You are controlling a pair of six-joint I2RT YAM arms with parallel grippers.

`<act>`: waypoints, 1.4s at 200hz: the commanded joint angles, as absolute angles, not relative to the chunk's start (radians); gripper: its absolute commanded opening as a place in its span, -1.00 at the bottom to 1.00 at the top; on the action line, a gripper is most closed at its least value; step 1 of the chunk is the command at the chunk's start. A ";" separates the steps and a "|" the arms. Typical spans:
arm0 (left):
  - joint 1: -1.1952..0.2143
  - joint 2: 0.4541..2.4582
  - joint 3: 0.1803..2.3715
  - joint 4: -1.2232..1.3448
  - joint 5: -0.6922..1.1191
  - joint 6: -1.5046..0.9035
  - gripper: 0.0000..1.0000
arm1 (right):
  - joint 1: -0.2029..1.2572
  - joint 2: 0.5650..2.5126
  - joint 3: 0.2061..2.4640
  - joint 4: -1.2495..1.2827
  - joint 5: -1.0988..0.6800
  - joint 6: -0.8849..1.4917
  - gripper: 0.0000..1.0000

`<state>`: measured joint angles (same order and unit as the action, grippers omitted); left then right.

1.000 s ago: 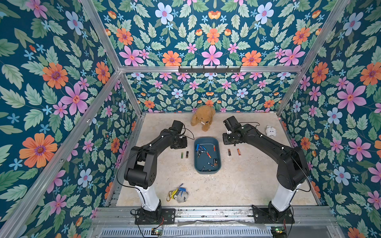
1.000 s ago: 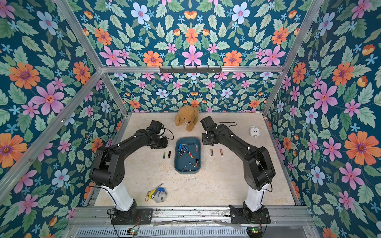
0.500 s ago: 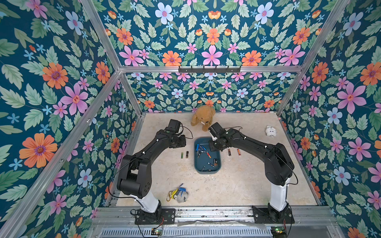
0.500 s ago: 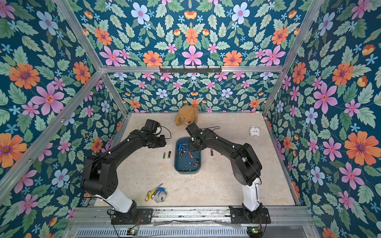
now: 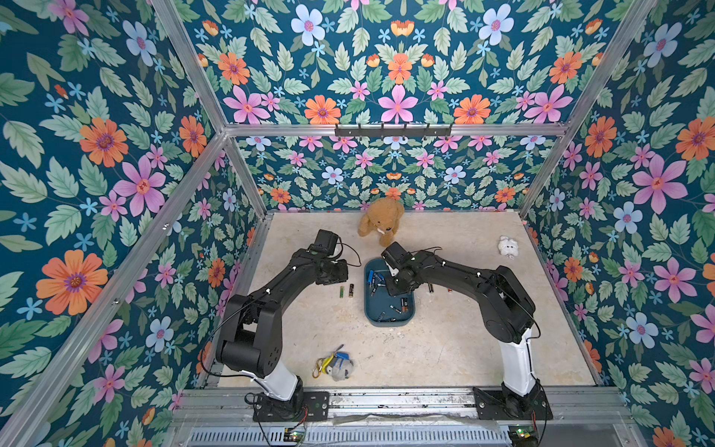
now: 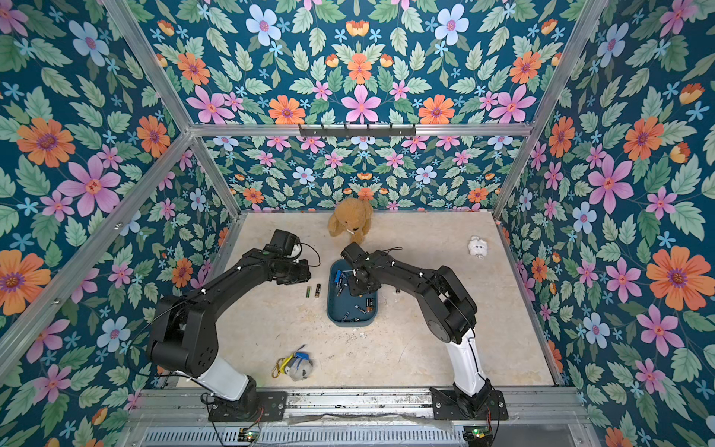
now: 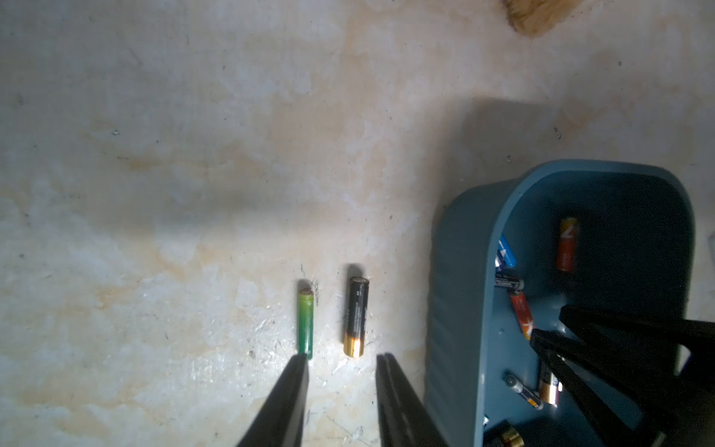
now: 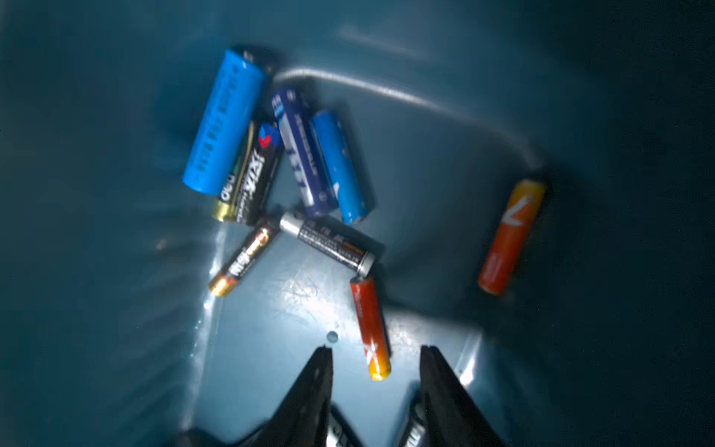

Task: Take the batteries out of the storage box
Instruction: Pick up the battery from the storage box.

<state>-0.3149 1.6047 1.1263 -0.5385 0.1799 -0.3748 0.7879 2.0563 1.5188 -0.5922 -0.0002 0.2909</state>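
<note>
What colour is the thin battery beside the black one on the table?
Green; the battery shows best in the left wrist view.

The black right arm (image 5: 456, 273) covers the shallow teal plastic box's (image 5: 387, 322) far half. Its near half is open from above.

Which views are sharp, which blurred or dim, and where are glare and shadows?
Both top views: sharp, evenly lit. Left wrist view: soft, table washed pale, short shadows by two loose batteries, box interior dark. Right wrist view: dim, boxed batteries blurred, glare on the box floor.
</note>
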 commanded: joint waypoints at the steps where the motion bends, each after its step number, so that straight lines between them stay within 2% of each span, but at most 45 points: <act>1: -0.314 1.590 1.110 -0.533 0.177 -0.387 -0.28 | 0.792 2.055 1.506 -0.571 0.002 0.295 -0.15; 87: -0.314 1.570 1.072 -0.515 0.178 -0.407 -0.27 | 0.792 2.097 1.535 -0.580 0.017 0.262 -0.22; 151: -0.313 1.577 1.078 -0.512 0.180 -0.405 -0.28 | 0.792 2.111 1.548 -0.592 0.019 0.257 -0.43; 280: -0.315 1.570 1.083 -0.520 0.208 -0.408 -0.28 | 0.793 2.133 1.591 -0.621 0.017 0.253 -0.69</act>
<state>-0.3149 1.5757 1.0702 -0.5133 0.1879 -0.4046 0.7910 2.1254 1.5719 -0.6060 0.0235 0.2592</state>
